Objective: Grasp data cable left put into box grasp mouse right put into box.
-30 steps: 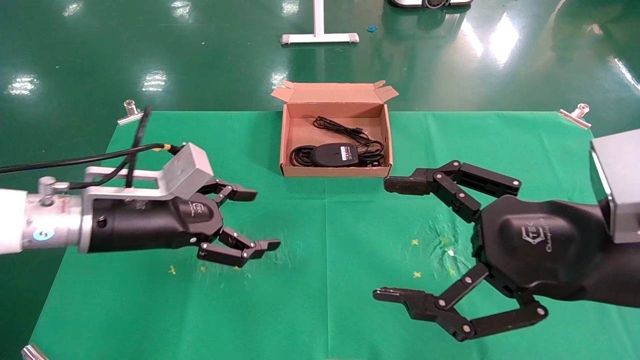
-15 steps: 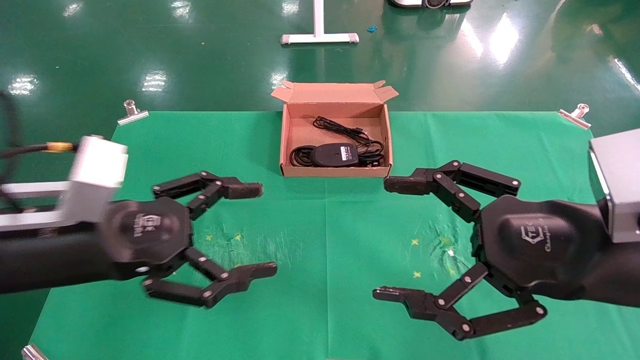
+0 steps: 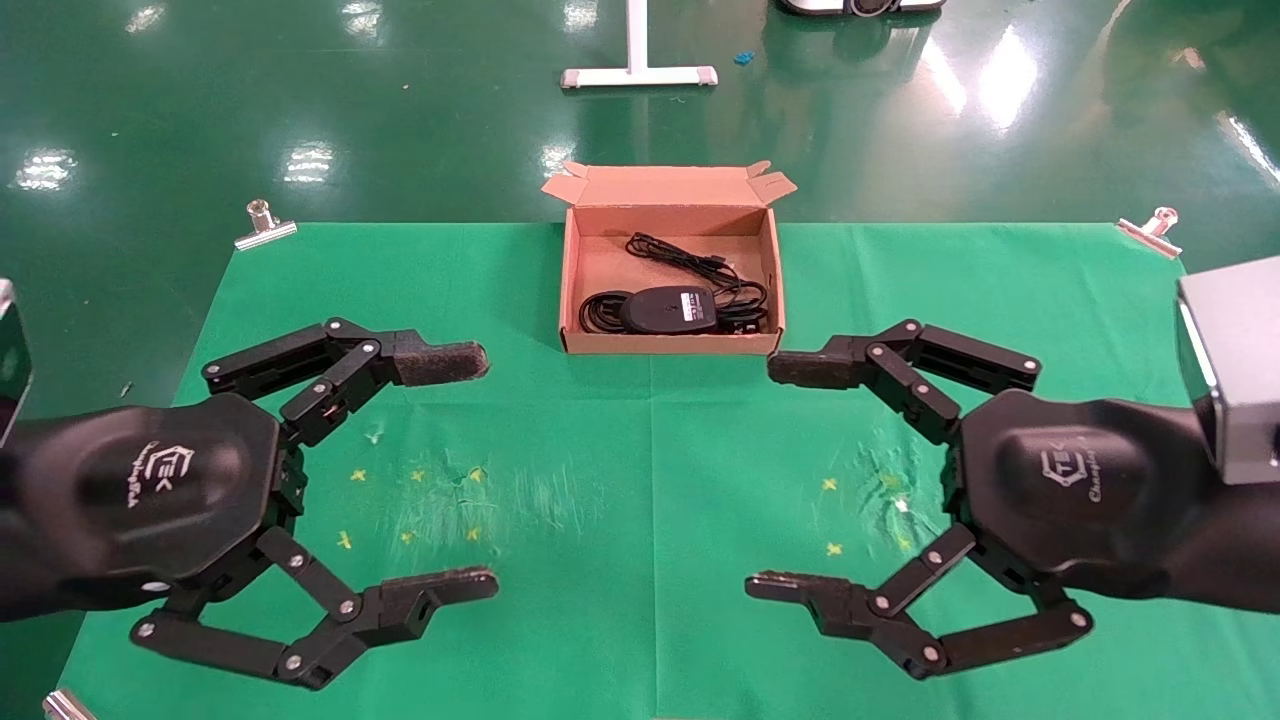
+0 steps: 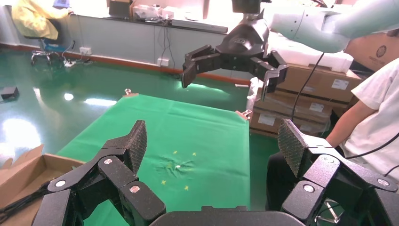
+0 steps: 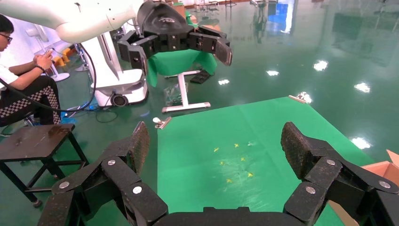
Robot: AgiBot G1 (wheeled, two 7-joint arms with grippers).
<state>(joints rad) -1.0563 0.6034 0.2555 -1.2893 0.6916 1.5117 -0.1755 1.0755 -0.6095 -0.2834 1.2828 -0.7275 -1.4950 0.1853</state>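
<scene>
Hovering low in the head view, lower left, left gripper (image 3: 485, 475) spread wide, holding nothing, touching nothing; embossed logo on its black housing, letters look like "TEK", second line unreadable. Right gripper (image 3: 760, 475) lower right, mirrored pose, also spread wide and empty, same "TEK" logo with a word starting "Chang…" under it. Both point toward frame centre, well apart from each other, above green cloth (image 3: 640, 480) with small yellow cross marks and scuffs between them.

Farther back, upper centre: box (image 3: 572, 290) open, lid flap standing up at far side, sitting at cloth's far edge. Mouse (image 3: 668, 309) inside, near front wall, underside up, white label showing, text too small to read. Data cable (image 3: 602, 309) coiled in box just left of mouse, touching it. Thin mouse cord loops toward box's back right.

Metal clips (image 3: 264, 224) at cloth's far corners, upper left and upper right. Beyond, glossy green floor and white stand base (image 3: 638, 74) at top centre.

Wrist views: each shows own fingers wide apart, other gripper hanging open in the distance.
</scene>
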